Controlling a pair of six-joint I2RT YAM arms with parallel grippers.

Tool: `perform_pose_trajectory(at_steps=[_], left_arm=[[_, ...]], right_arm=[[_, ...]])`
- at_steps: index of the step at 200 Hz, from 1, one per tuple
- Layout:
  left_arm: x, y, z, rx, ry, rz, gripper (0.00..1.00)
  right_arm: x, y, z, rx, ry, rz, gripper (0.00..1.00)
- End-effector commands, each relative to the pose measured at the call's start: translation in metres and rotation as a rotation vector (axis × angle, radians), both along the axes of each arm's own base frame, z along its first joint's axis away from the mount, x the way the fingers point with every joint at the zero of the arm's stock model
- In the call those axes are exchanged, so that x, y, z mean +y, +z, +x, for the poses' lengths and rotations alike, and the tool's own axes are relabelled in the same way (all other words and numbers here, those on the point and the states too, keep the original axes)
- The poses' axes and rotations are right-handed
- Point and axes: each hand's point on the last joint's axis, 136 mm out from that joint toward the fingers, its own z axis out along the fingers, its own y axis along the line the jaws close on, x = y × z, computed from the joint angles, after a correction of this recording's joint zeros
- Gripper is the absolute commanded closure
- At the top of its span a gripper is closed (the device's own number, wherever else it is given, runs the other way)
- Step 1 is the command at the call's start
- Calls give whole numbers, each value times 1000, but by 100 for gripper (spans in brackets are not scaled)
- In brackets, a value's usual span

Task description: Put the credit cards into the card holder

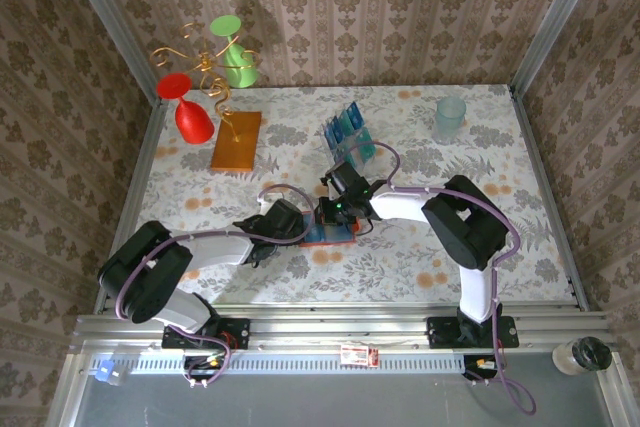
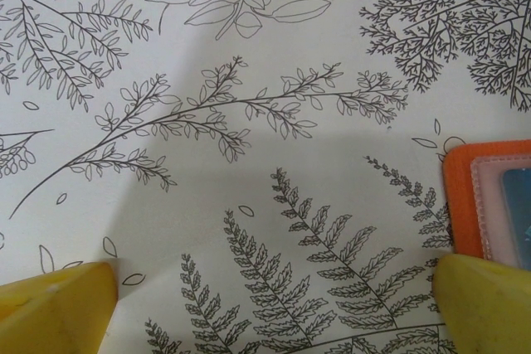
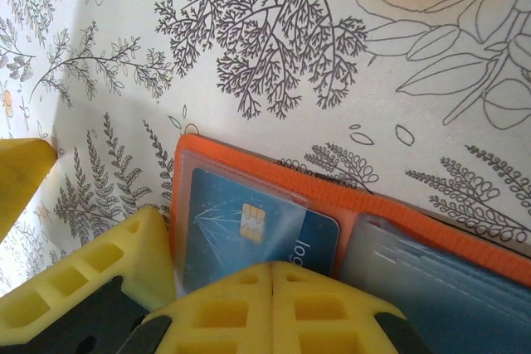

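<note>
From the overhead camera I see the card holder [image 1: 340, 235] lying open on the floral table [image 1: 420, 257]. The two arms meet at it, one from either side. My right pincer [image 1: 335, 215] is down over the card holder. In its wrist view the right pincer [image 3: 272, 288] is closed, its yellow fingertips pressed together over the card holder. They sit right over a blue chip card [image 3: 249, 230] that lies behind the clear window of the holder's left pocket. I cannot tell whether the tips actually pinch that card. The grey-blue pocket [image 3: 431, 279] on the holder's other half is beside it, inside the orange border. My left pincer [image 1: 303, 231] is just to the left of the card holder and gaping wide. In its wrist view the yellow fingers [image 2: 58, 308] stand far apart, with one tip next to the holder's orange corner [image 2: 465, 196] and bare tablecloth between them. More credit cards [image 1: 350, 133] stand upright well beyond the card holder, towards the back wall.
</note>
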Motion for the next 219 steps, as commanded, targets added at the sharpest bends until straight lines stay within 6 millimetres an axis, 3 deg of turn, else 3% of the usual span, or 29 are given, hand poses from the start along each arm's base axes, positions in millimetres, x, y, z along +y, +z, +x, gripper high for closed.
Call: perform_pose_trajectory(at_steps=[1, 54, 219], left_arm=[[2, -20, -9, 70, -31, 16, 0], [8, -3, -5, 35, -16, 8, 0], [26, -14, -10, 66, 26, 56, 0]], right_arm=[[6, 27, 1, -40, 11, 38, 94], [-19, 29, -2, -81, 7, -55, 94], [-17, -5, -24, -13, 46, -94, 97]])
